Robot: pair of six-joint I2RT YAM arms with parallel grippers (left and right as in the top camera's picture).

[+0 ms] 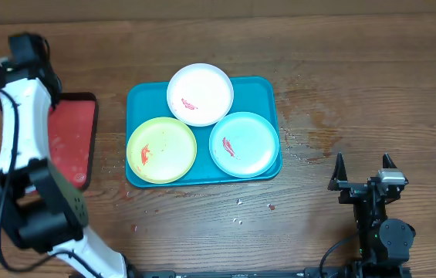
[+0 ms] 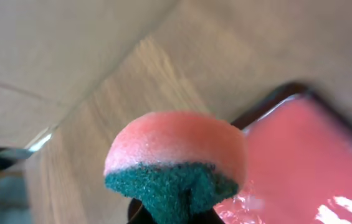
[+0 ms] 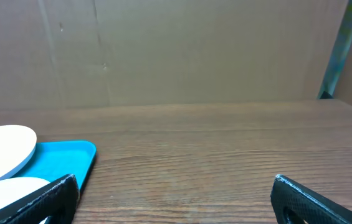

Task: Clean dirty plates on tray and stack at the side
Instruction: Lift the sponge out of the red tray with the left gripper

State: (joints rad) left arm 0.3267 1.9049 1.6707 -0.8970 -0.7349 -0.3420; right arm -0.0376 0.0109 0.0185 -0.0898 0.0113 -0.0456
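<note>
White plate, green plate and blue plate lie on the blue tray, mid-table. The left gripper squeezes a sponge by the table's left edge, beside the red tray. The right gripper gapes wide near the front right corner, with open wood up to the blue tray.

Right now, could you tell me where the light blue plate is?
Overhead view: the light blue plate lies in the right near corner of the tray, beside the yellow-green plate and the white plate.
</note>
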